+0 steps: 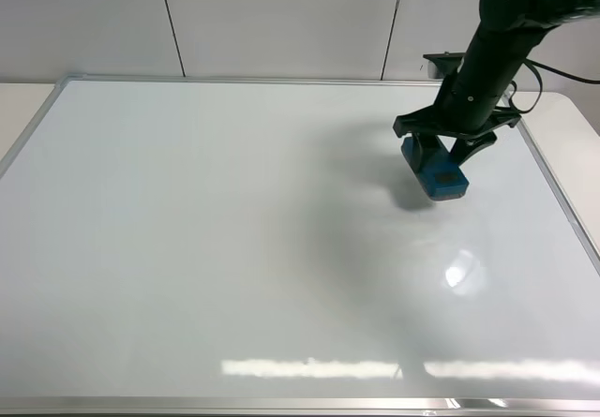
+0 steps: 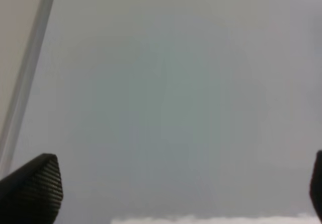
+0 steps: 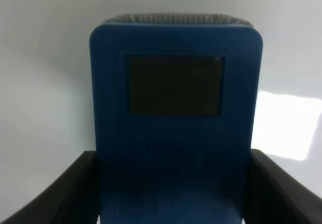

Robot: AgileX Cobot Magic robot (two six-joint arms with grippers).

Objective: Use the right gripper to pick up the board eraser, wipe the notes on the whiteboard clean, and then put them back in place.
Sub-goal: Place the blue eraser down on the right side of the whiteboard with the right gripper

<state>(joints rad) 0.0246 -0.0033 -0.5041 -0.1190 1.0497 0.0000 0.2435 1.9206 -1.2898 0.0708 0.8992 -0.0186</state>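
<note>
The whiteboard [image 1: 234, 248] fills the exterior high view. My right gripper [image 1: 448, 145] is over its upper right part and is shut on the teal-blue board eraser [image 1: 439, 173], which hangs tilted under the claw with a soft shadow to its left. The eraser is clear of the board. In the right wrist view the eraser [image 3: 176, 133], with a dark grey patch on top, sits between the two black fingers [image 3: 65, 194] of the right gripper [image 3: 173, 199]. No black marker notes show in any view. My left gripper [image 2: 173, 189] is open over bare board.
The board's silver frame [image 1: 553, 187] runs close to the right of the eraser and also shows in the left wrist view [image 2: 27, 83]. Bright glare spots [image 1: 462, 274] lie on the board's lower right. A pale wall stands behind the board.
</note>
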